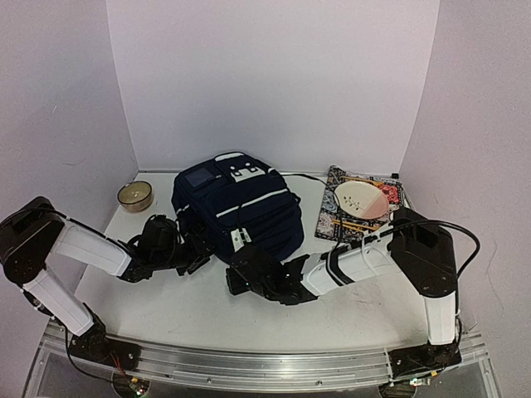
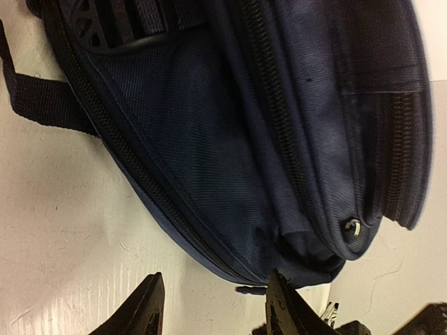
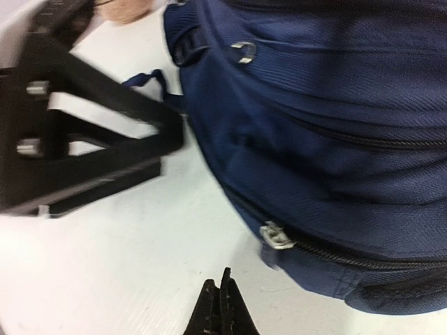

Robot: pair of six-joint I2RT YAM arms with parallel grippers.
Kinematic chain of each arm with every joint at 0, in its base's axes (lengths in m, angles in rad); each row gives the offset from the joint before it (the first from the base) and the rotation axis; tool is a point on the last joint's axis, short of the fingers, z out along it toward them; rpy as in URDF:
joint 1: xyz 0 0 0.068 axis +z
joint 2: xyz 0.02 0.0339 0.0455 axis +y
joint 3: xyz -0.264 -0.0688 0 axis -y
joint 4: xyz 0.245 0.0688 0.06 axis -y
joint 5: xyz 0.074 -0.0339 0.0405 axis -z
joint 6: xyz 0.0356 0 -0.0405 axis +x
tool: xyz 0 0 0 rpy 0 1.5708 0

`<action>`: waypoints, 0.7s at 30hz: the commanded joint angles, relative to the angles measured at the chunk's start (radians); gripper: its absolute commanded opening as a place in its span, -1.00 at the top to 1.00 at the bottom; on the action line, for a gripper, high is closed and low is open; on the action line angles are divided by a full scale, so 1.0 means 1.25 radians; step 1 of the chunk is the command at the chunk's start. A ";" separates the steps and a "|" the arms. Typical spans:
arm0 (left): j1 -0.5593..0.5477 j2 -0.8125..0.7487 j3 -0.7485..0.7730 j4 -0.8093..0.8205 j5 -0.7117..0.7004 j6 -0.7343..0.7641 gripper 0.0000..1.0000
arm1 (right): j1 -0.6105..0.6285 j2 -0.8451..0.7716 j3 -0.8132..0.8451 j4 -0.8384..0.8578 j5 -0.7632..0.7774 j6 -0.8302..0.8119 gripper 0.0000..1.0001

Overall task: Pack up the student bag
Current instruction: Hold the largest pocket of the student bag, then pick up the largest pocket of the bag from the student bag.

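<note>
The student bag (image 1: 241,207), navy blue with white stripes, lies in the middle of the table. My left gripper (image 1: 202,249) is at the bag's near left edge. In the left wrist view it (image 2: 213,300) is open, its fingers (image 2: 285,307) low on the table just short of the bag's (image 2: 244,139) zipped seam, with a small dark zipper tab (image 2: 253,289) between them. My right gripper (image 1: 236,274) is at the bag's near corner. In the right wrist view it (image 3: 222,296) is shut with nothing in it, a short way from a metal zipper slider (image 3: 276,236) on the bag (image 3: 314,125).
A patterned book (image 1: 358,217) lies at the right with a cream and pink plate (image 1: 362,199) on it. A small round bowl (image 1: 134,196) stands at the back left. The left gripper's black body (image 3: 91,139) shows close by in the right wrist view.
</note>
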 commanded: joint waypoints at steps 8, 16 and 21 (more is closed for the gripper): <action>-0.006 0.114 0.065 0.131 0.052 -0.055 -0.01 | 0.004 -0.063 -0.021 -0.017 0.058 0.036 0.68; -0.006 0.079 0.024 0.132 0.013 -0.041 -0.01 | 0.004 0.003 0.105 -0.184 0.144 0.145 0.11; -0.006 0.089 0.025 0.131 0.014 -0.032 -0.01 | 0.003 0.039 0.152 -0.208 0.171 0.151 0.02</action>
